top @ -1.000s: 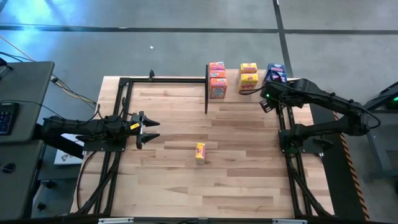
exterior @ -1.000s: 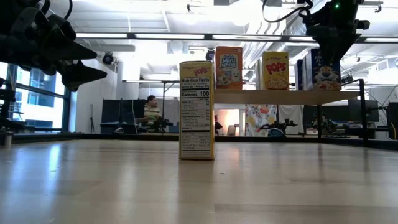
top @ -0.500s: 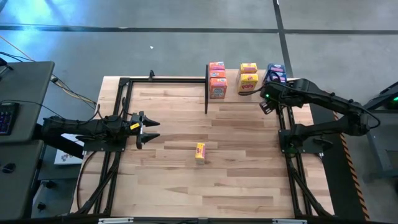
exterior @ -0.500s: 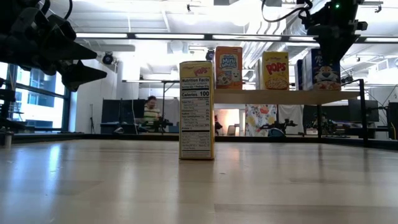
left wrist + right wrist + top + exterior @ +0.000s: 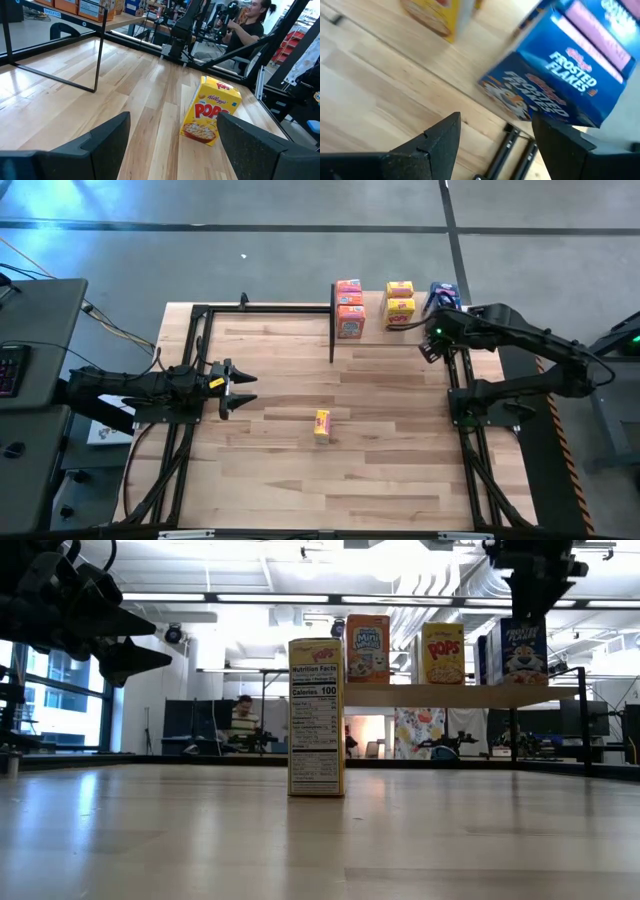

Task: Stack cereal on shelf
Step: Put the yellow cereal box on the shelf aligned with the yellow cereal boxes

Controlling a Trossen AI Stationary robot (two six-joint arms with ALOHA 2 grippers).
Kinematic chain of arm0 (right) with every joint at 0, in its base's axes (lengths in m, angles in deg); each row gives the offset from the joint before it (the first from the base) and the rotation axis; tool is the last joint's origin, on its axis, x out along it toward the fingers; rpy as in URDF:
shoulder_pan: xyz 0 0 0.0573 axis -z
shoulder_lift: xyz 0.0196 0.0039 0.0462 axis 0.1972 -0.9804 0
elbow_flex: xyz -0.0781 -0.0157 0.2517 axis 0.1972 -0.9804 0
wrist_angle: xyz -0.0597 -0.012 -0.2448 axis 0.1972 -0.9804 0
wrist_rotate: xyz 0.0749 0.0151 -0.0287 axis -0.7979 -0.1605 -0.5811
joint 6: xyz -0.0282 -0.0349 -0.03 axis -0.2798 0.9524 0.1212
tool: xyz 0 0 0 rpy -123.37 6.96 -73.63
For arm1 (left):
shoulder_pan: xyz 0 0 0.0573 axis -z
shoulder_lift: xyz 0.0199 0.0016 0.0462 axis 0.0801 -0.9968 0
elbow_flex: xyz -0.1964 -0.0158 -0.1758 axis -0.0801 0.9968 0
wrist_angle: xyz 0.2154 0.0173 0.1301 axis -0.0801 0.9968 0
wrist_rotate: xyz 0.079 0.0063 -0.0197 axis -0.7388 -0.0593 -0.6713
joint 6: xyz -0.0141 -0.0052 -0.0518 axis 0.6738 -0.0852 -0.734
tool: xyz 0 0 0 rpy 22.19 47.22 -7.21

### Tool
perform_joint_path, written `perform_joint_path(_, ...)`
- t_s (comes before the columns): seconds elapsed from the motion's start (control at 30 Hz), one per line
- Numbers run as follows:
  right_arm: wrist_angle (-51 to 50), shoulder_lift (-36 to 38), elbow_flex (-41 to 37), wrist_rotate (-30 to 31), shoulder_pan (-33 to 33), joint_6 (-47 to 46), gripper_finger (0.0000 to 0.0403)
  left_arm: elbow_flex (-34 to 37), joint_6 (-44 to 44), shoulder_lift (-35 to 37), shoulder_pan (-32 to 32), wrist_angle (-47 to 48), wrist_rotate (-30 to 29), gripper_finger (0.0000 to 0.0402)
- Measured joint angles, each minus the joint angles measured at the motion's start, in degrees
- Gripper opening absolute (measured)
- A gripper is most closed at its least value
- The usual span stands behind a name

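Readable text only. Low view, centre: the lone yellow box (image 5: 316, 717) on the desk shows "POPS", "Nutrition Facts" and "Calories 100" on its side panel. On the shelf (image 5: 450, 695), upper right of the frame: an orange box (image 5: 367, 648) marked "Mini", the rest too small to read; a yellow box (image 5: 442, 653) marked "POPS"; a blue box (image 5: 522, 651) marked "FROSTED FLAKES". Left wrist view: the yellow box (image 5: 210, 116) reads "Kellogg's POPS". Right wrist view: the blue box (image 5: 560, 82) reads "FROSTED FLAKES".

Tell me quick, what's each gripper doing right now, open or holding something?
Left gripper: open, empty, out over the table.
Right gripper: open, holding nothing, by the blue cereal box on the shelf.
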Motion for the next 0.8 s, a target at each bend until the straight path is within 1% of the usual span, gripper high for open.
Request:
perform_joint_path(0.1,0.4,0.1,1.5,0.0,-2.5,1.1,0.0238,0.0,0.0,0.0,0.0,0.0,0.0,0.0289)
perform_joint_path(0.2,3.2,0.8,1.5,0.6,-6.1,3.0,0.0238,0.0,0.0,0.0,0.0,0.0,0.0,0.0289)
perform_joint_path(0.37,14.6,5.1,-1.7,3.3,-13.5,7.5,0.0238,0.0,0.0,0.0,0.0,0.0,0.0,0.0289)
perform_joint_path(0.53,26.7,9.2,-5.8,3.7,-18.8,13.6,0.0238,0.0,0.0,0.0,0.0,0.0,0.0,0.0289)
perform_joint_path(0.67,34.4,11.5,-10.0,1.7,-21.0,17.6,0.0238,0.0,0.0,0.0,0.0,0.0,0.0,0.0289)
perform_joint_path(0.8,44.7,13.3,-16.5,-1.7,-22.3,21.8,0.0238,0.0,0.0,0.0,0.0,0.0,0.0,0.0289)
